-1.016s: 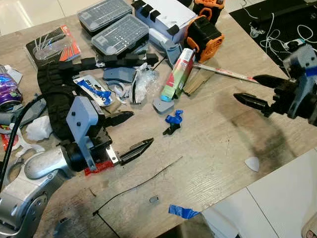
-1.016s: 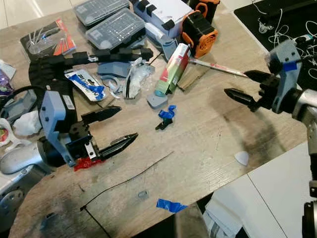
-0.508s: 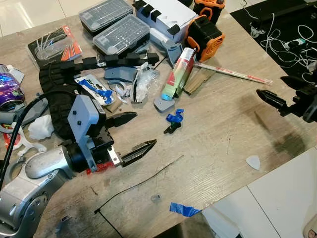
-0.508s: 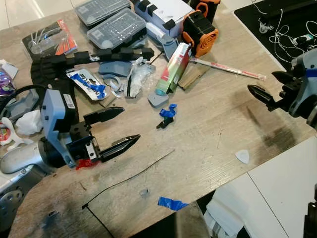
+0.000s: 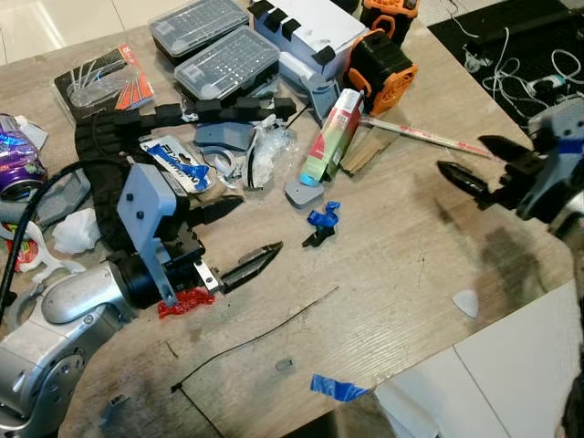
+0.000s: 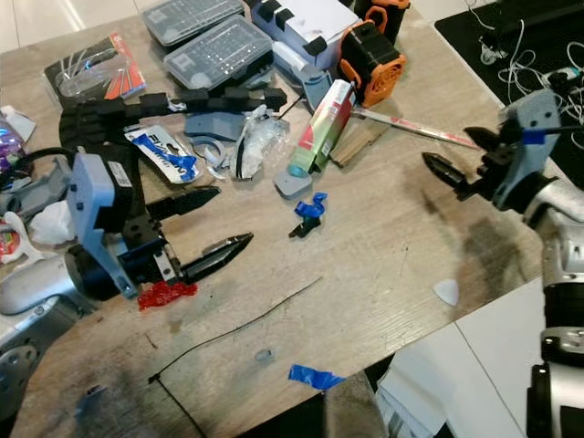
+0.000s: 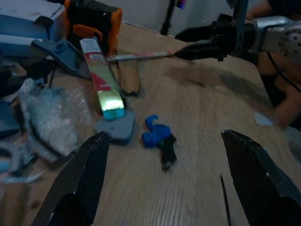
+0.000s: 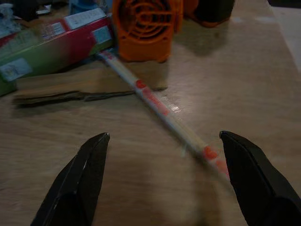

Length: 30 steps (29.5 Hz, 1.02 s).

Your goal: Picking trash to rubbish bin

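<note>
The red scrap (image 5: 185,302) lies on the wooden table (image 5: 401,265) at about 8 o'clock in the head view, touching or just under the base of the left gripper (image 5: 245,235), whose fingers are spread wide and hold nothing, pointing toward 3 o'clock. At 3 o'clock from it sits a blue clip (image 5: 321,224), with a green tube (image 5: 329,135) at 12 o'clock from the clip. A black cable tie (image 5: 251,341) runs across the table at 5 o'clock from the left gripper, and blue tape (image 5: 338,388) lies near the table edge at 6 o'clock. The right gripper (image 5: 486,162), fingers apart and empty, hovers at 3 o'clock just beside the tip of a paper-wrapped stick (image 8: 160,111). A white scrap (image 5: 465,303) lies at 4 o'clock.
</note>
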### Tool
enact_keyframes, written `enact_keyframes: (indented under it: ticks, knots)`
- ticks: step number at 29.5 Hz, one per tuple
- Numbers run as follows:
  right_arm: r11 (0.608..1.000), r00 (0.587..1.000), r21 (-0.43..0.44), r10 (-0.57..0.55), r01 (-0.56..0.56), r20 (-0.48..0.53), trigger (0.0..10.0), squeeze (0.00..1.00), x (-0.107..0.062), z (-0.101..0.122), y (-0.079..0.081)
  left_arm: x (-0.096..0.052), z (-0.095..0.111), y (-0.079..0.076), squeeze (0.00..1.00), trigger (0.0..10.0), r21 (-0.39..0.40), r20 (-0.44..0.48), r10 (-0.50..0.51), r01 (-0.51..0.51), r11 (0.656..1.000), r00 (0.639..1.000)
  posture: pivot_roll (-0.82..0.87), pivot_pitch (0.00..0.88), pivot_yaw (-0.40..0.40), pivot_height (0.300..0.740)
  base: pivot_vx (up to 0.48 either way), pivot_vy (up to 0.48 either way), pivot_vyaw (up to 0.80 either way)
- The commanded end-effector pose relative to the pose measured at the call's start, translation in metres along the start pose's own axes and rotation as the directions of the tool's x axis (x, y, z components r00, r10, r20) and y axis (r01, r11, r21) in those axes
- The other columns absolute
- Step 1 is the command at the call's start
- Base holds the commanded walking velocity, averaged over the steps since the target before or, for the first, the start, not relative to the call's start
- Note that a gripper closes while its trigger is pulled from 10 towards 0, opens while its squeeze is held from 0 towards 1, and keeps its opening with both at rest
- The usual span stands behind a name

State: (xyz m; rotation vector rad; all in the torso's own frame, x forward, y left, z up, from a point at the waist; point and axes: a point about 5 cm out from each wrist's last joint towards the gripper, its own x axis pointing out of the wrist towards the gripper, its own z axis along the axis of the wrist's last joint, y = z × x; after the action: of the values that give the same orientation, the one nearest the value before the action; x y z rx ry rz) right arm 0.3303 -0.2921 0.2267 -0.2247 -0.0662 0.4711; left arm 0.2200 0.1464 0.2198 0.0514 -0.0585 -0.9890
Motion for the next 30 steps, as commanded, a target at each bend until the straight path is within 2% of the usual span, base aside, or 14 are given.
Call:
enact_keyframes:
  ticks: [1, 9, 13, 23, 28, 30]
  knots:
    - [1.0, 1.0, 0.004, -0.006, 0.006, -0.011, 10.0, 0.0, -0.003, -0.003, -0.003, 0.001, -0.003, -0.002, 0.0, 10.0, -0.012, -0.005, -0.001, 0.001, 1.0, 1.0, -0.01, 0.312, 0.0, 0.74, 0.262, -0.375, 0.68]
    - [1.0, 1.0, -0.001, -0.008, 0.008, 0.001, 10.0, 0.0, -0.001, 0.001, -0.003, 0.003, -0.004, -0.002, 0.0, 10.0, -0.01, 0.001, 0.012, -0.012, 1.0, 1.0, -0.02, 0.304, -0.009, 0.74, 0.266, -0.362, 0.64]
    - [0.999, 0.999, -0.016, -0.037, 0.037, -0.004, 10.0, 0.0, 0.001, 0.001, -0.005, 0.003, -0.005, 0.0, 0.0, 10.0, -0.019, 0.005, 0.047, -0.047, 0.999, 0.999, -0.02, 0.299, -0.014, 0.74, 0.0, 0.0, 0.0]
    - [0.999, 1.0, -0.028, -0.021, 0.02, -0.019, 10.0, 0.0, 0.003, -0.001, -0.003, 0.005, -0.006, 0.003, 0.0, 10.0, -0.019, 0.005, 0.077, -0.077, 0.997, 0.997, -0.02, 0.295, -0.017, 0.74, 0.0, 0.0, 0.0]
    - [0.999, 0.999, -0.017, 0.032, -0.032, -0.004, 10.0, 0.0, 0.005, 0.0, 0.002, 0.005, -0.007, 0.004, 0.0, 10.0, -0.013, 0.001, 0.085, -0.085, 0.996, 0.996, -0.02, 0.297, -0.015, 0.74, 0.0, 0.0, 0.0]
    - [0.993, 0.993, 0.012, 0.115, -0.116, 0.035, 10.0, 0.0, 0.009, 0.003, 0.011, 0.006, -0.006, 0.004, 0.0, 10.0, -0.002, 0.001, 0.085, -0.085, 0.996, 0.996, -0.02, 0.302, -0.01, 0.74, 0.0, 0.0, 0.0]
